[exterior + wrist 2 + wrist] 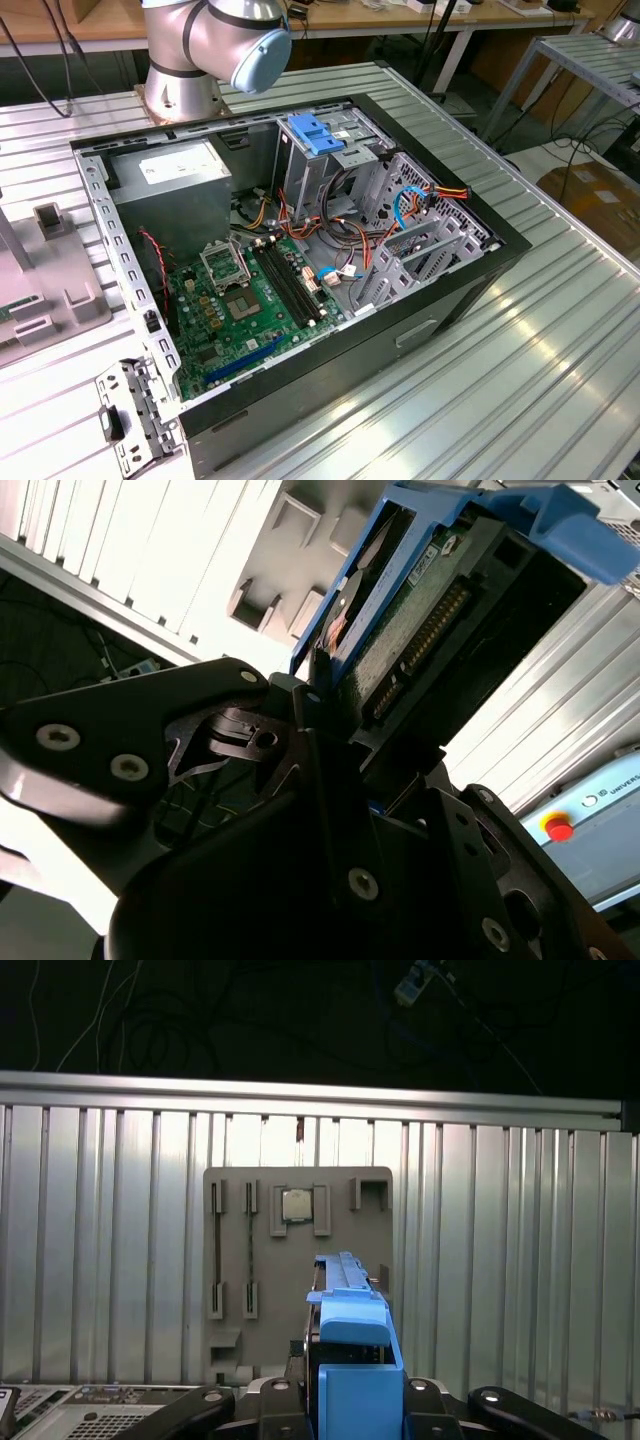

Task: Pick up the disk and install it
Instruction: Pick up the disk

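In the exterior view the open computer case [420, 335] lies mid-table, its drive cage [345, 165] at the end nearest the arm's base [185, 60]. I judge the approach should come in squared to that cage and clear of the cables [340, 215]. In the second wrist view the gripper [315, 685] is clamped tight on the disk [420, 610], held aloft, with its blue carrier, green board and connector pins showing. In the first wrist view it stands edge-on above the grey fixture plate [300, 1250] on the ribbed table [100, 1260].
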